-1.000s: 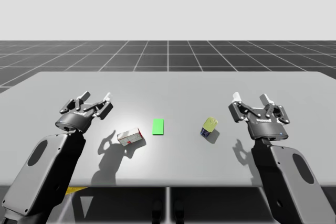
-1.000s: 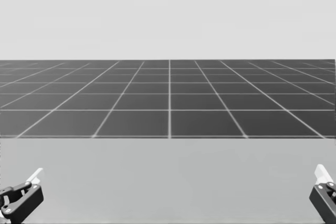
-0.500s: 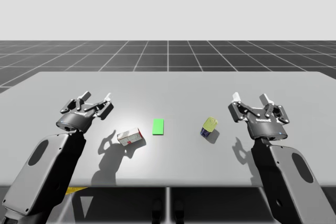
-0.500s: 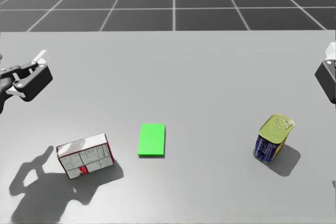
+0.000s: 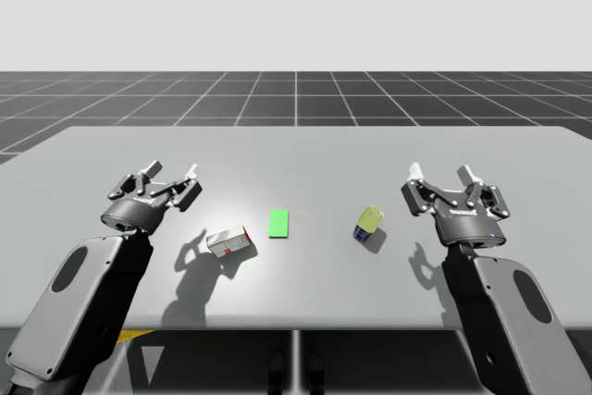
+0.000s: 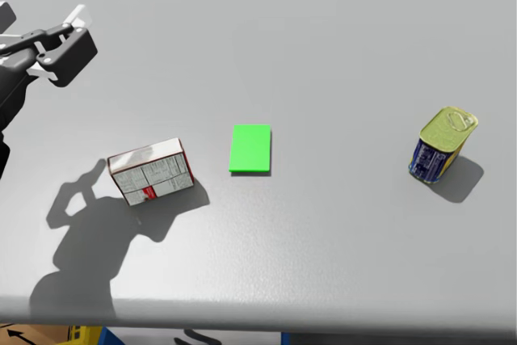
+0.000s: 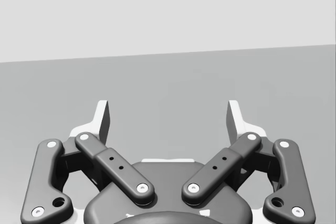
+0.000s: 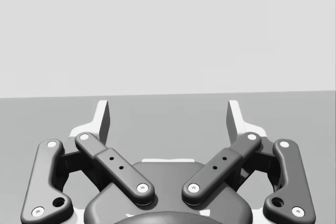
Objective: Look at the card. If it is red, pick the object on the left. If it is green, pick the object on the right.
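A green card (image 5: 279, 223) (image 6: 251, 149) lies flat at the table's middle. Left of it a white-and-red box (image 5: 230, 242) (image 6: 151, 171) lies on its side. To the card's right a blue can with a yellow top (image 5: 368, 224) (image 6: 443, 145) stands tilted. My left gripper (image 5: 173, 170) (image 6: 40, 17) (image 7: 168, 116) hovers open, behind and left of the box, with nothing between its fingers. Right of the can my right gripper (image 5: 442, 171) (image 8: 168, 116) is open as well and holds nothing.
The grey table (image 5: 305, 159) has its front edge (image 6: 258, 325) close below the objects in the head view. A dark gridded floor (image 5: 296, 94) lies beyond the far edge. Each arm's shadow falls on the table beside the box and the can.
My head has turned downward, so the card, box and can have come into the head view. Card, box and can have not moved; both grippers stay open, almost in place.
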### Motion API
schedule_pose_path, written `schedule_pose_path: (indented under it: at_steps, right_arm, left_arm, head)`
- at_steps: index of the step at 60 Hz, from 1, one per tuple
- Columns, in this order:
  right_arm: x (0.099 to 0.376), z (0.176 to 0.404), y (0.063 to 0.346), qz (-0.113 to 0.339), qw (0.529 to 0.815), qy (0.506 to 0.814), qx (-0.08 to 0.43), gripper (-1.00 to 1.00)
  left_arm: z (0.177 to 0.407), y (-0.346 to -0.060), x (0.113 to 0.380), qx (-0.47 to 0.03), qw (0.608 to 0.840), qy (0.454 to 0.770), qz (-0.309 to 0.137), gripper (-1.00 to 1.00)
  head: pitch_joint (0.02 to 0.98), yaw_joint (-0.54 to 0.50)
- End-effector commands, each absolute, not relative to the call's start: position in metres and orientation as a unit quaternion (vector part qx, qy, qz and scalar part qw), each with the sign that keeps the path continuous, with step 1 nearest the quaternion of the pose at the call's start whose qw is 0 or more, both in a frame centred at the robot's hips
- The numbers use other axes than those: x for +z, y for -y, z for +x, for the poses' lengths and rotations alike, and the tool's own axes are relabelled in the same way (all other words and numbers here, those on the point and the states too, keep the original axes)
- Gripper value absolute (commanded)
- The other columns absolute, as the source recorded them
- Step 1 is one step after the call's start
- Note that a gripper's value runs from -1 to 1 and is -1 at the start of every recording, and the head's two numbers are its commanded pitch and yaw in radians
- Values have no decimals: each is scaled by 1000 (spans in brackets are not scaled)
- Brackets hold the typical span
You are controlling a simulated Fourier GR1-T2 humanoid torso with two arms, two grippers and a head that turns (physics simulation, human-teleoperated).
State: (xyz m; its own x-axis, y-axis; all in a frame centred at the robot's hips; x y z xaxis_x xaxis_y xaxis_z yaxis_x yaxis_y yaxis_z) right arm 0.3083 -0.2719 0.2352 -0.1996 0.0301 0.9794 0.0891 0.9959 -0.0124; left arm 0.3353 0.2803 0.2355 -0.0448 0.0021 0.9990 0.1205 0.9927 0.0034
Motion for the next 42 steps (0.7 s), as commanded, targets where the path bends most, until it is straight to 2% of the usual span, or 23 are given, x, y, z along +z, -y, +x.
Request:
schedule_pose_path:
  at_steps: [1, 18, 42]
  right_arm:
    - [235, 308, 272, -41, 631, 774, -20, -1000]
    - [234, 309, 271, -44, 632, 774, -15, -1000]
    - [234, 309, 272, -43, 632, 773, -12, -1000]
  left_arm:
    - [335, -279, 235, -44, 690, 721, -43, -1000]
    - [334, -279, 235, -44, 690, 721, -43, -1000]
    - [335, -277, 233, -48, 690, 721, -44, -1000]
  head:
    - [846, 62]
    - [832, -17]
    - [830, -268]
